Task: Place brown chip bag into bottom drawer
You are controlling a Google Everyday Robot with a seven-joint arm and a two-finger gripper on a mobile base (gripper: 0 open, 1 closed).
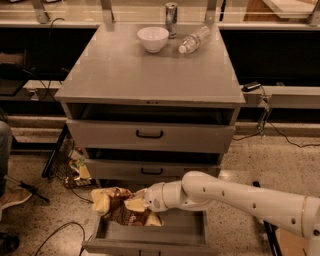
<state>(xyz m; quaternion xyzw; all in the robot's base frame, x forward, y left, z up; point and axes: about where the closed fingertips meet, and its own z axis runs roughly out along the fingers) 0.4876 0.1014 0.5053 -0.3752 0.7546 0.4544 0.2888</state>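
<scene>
The brown chip bag, dark brown with yellow ends, hangs over the left part of the open bottom drawer. My gripper is shut on the bag's right side and holds it just above the drawer's grey floor. My white arm reaches in from the lower right. The two shallower drawers with black handles sit above, slightly pulled out.
On the cabinet top stand a white bowl, a metal can and a lying plastic bottle. A wire basket with snack bags sits on the floor left of the cabinet. Cables run across the floor.
</scene>
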